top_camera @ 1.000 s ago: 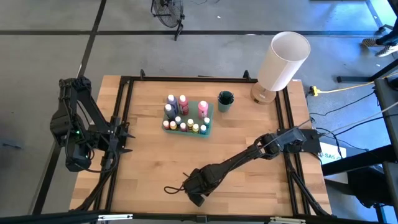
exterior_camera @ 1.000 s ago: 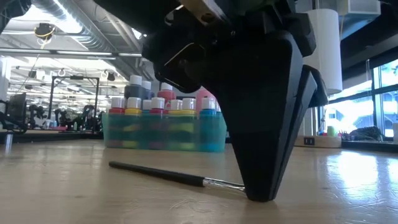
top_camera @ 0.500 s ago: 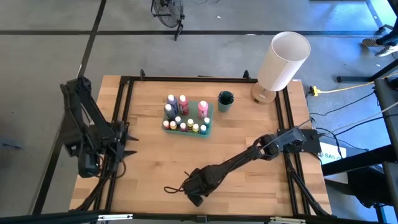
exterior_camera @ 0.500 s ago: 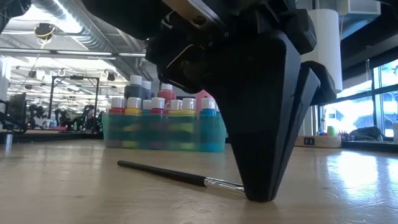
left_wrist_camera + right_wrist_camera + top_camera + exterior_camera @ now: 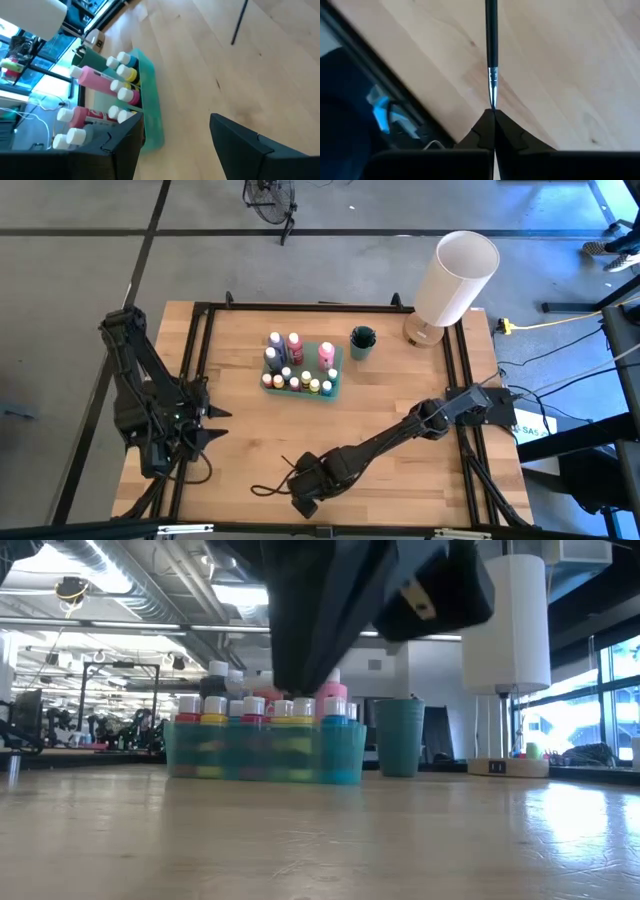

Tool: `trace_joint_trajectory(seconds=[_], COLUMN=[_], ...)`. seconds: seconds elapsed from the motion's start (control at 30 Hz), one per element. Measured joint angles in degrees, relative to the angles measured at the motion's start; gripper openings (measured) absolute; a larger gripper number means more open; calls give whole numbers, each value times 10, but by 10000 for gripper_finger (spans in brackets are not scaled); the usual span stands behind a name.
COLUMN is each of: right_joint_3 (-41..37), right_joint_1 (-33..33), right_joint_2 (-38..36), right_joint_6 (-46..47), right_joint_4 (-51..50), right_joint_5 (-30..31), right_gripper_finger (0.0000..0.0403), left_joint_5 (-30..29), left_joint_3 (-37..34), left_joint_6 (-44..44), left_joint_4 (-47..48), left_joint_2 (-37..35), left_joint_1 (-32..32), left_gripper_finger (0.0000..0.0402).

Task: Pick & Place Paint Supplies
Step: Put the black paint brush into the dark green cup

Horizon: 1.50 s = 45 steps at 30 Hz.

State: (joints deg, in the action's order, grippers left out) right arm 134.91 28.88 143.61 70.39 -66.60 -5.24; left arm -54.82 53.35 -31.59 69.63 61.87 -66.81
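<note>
Lifted now: my right gripper (image 5: 303, 498) has come up off the wood with the brush (image 5: 491, 60) pinched at its bristle end, where half a second back the brush lay flat and my fingertips stood on the table (image 5: 240, 430). My left arm has also come down lower.

Starting at the left, my left gripper (image 5: 205, 425) hangs over the left edge of the table with its fingers well apart and nothing between them; its wrist view looks across at the teal tray (image 5: 150, 100) of white-capped paint bottles (image 5: 102, 82).

Mid-table toward the back, that tray (image 5: 335, 370) holds all the bottles upright, and a teal cup (image 5: 362, 340) stands just beside it on the right.

Near the front edge, my right fingers are pressed fully together on the brush's metal ferrule and bristles, the dark handle sticking straight out ahead. I judge the brush to be very light, stiff and thin, with a smooth handle that could pivot or slide in so narrow a pinch; a hold farther up the handle would steady it better, and squeezing the bristles may bend them.

Underneath is pale, smooth wood planking with a black frame around it. A big white cylinder (image 5: 455, 277) stands at the back right corner. Beyond is a large workshop hall with ceiling lights and windows at the right.
</note>
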Motion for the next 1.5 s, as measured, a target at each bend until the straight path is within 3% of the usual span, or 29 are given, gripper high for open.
trace_joint_trajectory(seconds=[0.1, 0.27, 0.37, 0.6, 0.87, 1.0, 1.23, 1.5], right_joint_3=[-2, -1, -1, 0, 0, 0, 1, 1], right_joint_1=[1, -3, -10, -18, -30, -37, -31, -29], right_joint_2=[-7, -12, -11, -12, -12, -15, -22, -34], right_joint_6=[6, -10, -39, -96, -150, -167, -197, -216], right_joint_4=[19, 68, 121, 192, 181, 182, 193, 211], right_joint_5=[7, 16, 30, 52, 38, 30, 17, 29], right_gripper_finger=[0, 0, 0, 0, 0, 0, 0, 0], left_joint_5=[-16, -93, -102, -111, -222, -220, -174, -165], left_joint_3=[-5, -5, -5, 3, 9, 9, 9, 9], left_joint_6=[7, 31, 67, 228, 372, 415, 399, 399], left_joint_4=[-11, -20, -29, -86, -86, -86, -84, -84], left_joint_2=[20, 59, 86, 147, 185, 188, 188, 188], left_joint_1=[0, 0, 0, -3, -7, -7, -2, 15], left_gripper_finger=[223, 223, 223, 223, 223, 223, 223, 223])
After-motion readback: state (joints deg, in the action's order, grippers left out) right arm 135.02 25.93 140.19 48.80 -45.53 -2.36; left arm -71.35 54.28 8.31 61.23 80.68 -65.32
